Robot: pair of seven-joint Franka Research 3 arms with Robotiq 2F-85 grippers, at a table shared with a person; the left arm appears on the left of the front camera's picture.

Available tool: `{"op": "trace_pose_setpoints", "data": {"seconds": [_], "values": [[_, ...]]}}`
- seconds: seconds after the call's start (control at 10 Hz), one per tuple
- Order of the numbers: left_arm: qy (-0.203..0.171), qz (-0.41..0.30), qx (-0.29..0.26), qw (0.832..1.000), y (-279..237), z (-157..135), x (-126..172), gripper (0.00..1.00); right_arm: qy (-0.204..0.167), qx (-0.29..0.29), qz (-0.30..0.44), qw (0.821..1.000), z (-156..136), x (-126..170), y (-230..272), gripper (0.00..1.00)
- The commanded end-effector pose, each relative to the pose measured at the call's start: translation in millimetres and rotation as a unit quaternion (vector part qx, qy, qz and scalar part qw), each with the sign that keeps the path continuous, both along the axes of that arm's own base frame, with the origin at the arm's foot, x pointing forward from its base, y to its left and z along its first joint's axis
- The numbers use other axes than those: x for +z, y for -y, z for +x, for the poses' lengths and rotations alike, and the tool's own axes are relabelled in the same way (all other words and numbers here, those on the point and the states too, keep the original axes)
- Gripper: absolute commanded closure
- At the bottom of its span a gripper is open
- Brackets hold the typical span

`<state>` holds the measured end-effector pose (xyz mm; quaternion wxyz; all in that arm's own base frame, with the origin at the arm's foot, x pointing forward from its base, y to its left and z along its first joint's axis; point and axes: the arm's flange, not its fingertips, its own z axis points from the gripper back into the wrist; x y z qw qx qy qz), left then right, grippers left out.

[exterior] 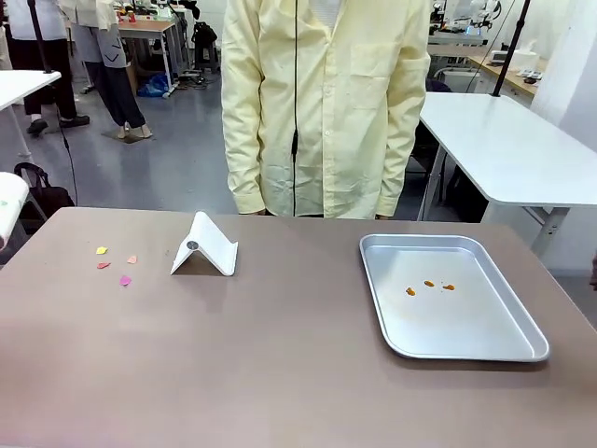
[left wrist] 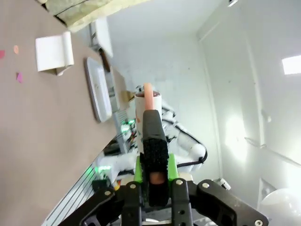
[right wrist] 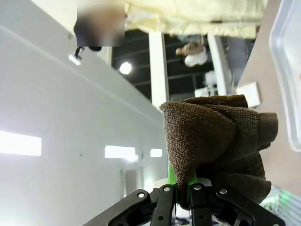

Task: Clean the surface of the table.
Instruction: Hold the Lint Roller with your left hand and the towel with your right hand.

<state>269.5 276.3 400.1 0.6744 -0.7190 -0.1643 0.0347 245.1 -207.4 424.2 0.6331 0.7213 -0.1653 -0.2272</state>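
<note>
Pre-wipe stage: right gripper (right wrist: 181, 188) is clamped on a brown cloth (right wrist: 216, 141), raised off the table (exterior: 280, 364), nothing wiped yet by the look of it. Left gripper (left wrist: 155, 181) is closed on a black tool with a pale tip (can't tell what it is). Table top is matte taupe-brown, spanning the whole foreground; small coloured scraps (exterior: 114, 264) lie near its left edge, beside a white folded stand (exterior: 205, 245). Silver tray (exterior: 522, 347) sits right. Next move, I'd say: bring left gripper's tool down onto scraps.
</note>
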Motion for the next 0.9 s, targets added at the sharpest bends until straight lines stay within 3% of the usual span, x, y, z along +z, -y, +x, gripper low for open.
{"op": "trace_pose_setpoints", "data": {"seconds": [0.0, 0.1, 0.2, 0.3, 0.8], "values": [[0.001, -0.033, 0.011, 0.999, -27, -12, 7, 1.00, 0.049, -0.020, -0.032, 0.998, -36, -16, -55, 1.00], [-0.010, -0.029, 0.009, 0.999, -24, -8, 6, 1.00, 0.058, -0.041, -0.053, 0.996, -35, -16, -60, 1.00], [-0.067, -0.019, 0.026, 0.997, -20, 3, 7, 1.00, 0.015, -0.017, -0.012, 1.000, -5, -3, 7, 1.00], [-0.004, -0.019, 0.012, 1.000, 5, -3, -8, 1.00, 0.015, -0.017, -0.012, 1.000, -5, -3, 7, 1.00], [-0.004, -0.019, 0.012, 1.000, 5, -3, -8, 1.00, 0.015, -0.017, -0.012, 1.000, -5, -3, 7, 1.00]]}}
